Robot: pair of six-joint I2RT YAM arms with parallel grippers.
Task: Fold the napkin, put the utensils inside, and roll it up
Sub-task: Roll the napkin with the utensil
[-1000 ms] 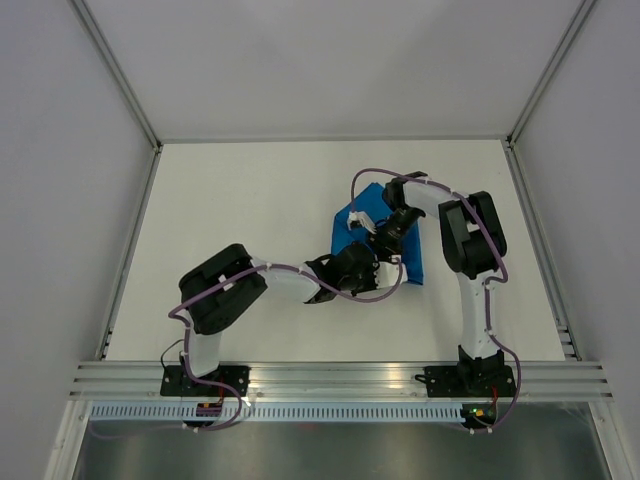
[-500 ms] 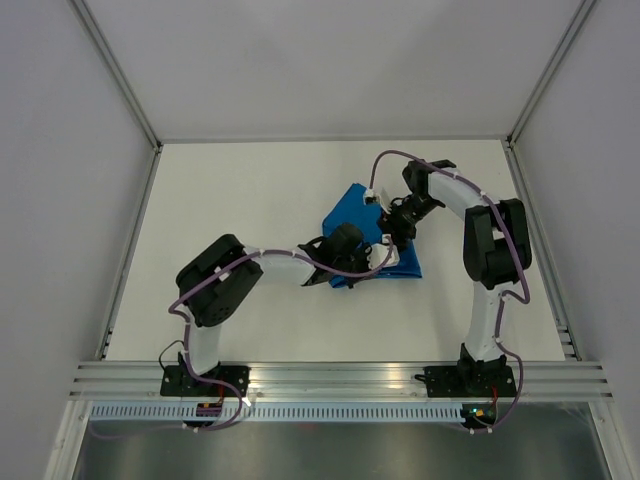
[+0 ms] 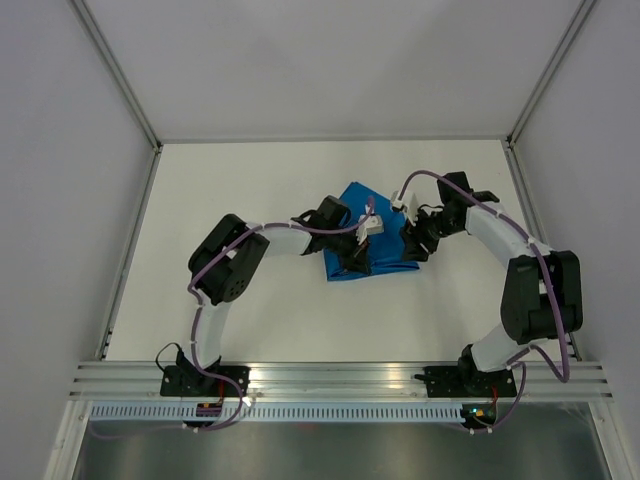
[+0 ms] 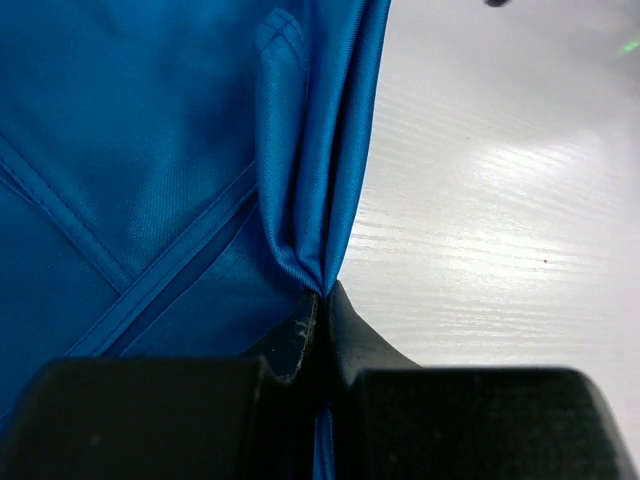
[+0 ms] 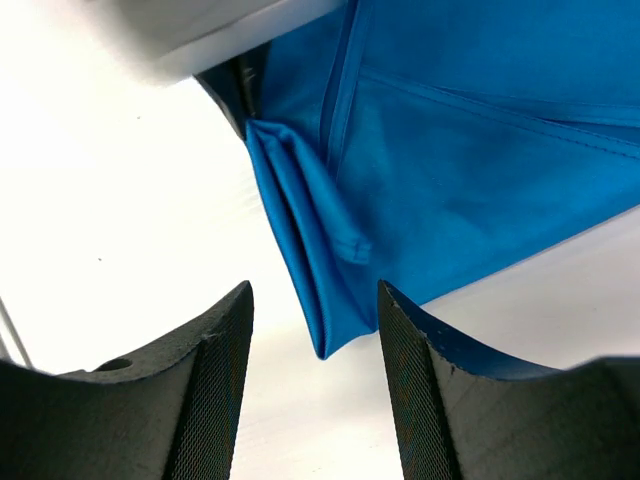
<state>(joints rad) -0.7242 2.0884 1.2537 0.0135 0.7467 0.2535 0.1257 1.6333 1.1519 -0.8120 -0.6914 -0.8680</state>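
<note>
The blue napkin (image 3: 388, 262) lies folded on the white table at centre right. My left gripper (image 3: 356, 265) points toward the near edge over the napkin's middle. In the left wrist view the left gripper (image 4: 325, 300) is shut on a bunched fold of the napkin (image 4: 150, 150). My right gripper (image 3: 410, 248) is at the napkin's right edge. In the right wrist view the right gripper (image 5: 313, 290) is open, and a folded corner of the napkin (image 5: 450, 150) hangs between its fingers without being pinched. The knife is not in view.
The white table (image 3: 240, 200) is walled by grey panels at left, right and back. An aluminium rail (image 3: 340, 375) runs along the near edge by the arm bases. The left arm's elbow (image 3: 228, 262) is to the left of the napkin.
The left gripper has turned almost in place over the napkin's middle, holding the cloth. The right gripper has moved right, off the napkin's middle to its right edge. The napkin has changed shape.
</note>
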